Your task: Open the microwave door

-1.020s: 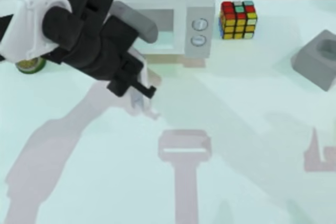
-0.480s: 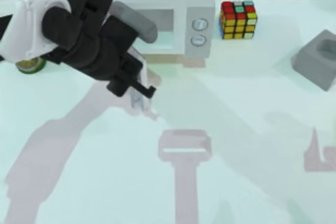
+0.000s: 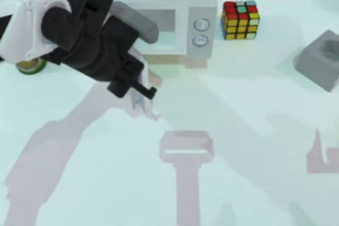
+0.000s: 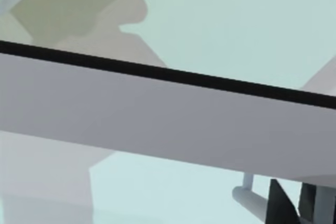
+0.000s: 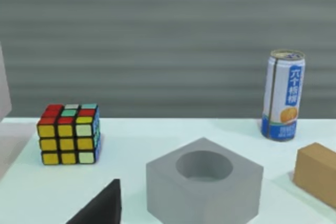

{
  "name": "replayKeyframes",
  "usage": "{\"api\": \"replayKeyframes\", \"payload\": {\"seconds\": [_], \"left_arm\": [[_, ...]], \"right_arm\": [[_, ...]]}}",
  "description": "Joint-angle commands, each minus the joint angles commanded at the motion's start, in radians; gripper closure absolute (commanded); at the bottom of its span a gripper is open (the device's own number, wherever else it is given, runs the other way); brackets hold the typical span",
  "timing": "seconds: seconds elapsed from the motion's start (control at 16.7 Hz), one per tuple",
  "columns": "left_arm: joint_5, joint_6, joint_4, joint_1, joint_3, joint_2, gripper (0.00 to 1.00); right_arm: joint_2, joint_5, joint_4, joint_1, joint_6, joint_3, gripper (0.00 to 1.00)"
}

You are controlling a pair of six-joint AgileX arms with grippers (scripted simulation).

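Pale surface with the microwave parked at the far edge, left of centre, and its microwave door is already swung out toward me, interior showing. Left end effector sits just off the door's free edge by the handle, probably to drag it wider, though I can't tell if it's clenched. Right end effector is out of the top view, parked near the grey block.

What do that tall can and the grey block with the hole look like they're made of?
The can looks like thin metal with a silvery rim and a glossy printed label. The grey block looks like matte plastic or cast material: flat, even grey faces with no shine. It is a rendering, so both are guesses.
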Motion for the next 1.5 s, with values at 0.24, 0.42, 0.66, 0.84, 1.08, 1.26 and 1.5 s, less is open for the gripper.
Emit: {"api": "replayKeyframes", "payload": {"seconds": [0.24,0.42,0.66,0.84,1.08,1.26,1.5], "left_arm": [[0.000,0.000,0.000,0.000,0.000,0.000,1.00],[0.000,0.000,0.000,0.000,0.000,0.000,1.00],[0.021,0.031,-0.006,0.010,-0.008,-0.005,1.00],[0.059,0.108,-0.024,0.043,-0.026,-0.020,1.00],[0.097,0.182,-0.037,0.075,-0.040,-0.041,1.00],[0.097,0.183,-0.037,0.075,-0.040,-0.041,1.00],[0.097,0.183,-0.037,0.075,-0.040,-0.041,1.00]], "right_arm": [[0.000,0.000,0.000,0.000,0.000,0.000,0.00],[0.000,0.000,0.000,0.000,0.000,0.000,0.00],[0.000,0.000,0.000,0.000,0.000,0.000,0.00],[0.000,0.000,0.000,0.000,0.000,0.000,0.00],[0.000,0.000,0.000,0.000,0.000,0.000,0.00],[0.000,0.000,0.000,0.000,0.000,0.000,0.00],[0.000,0.000,0.000,0.000,0.000,0.000,0.00]]}}
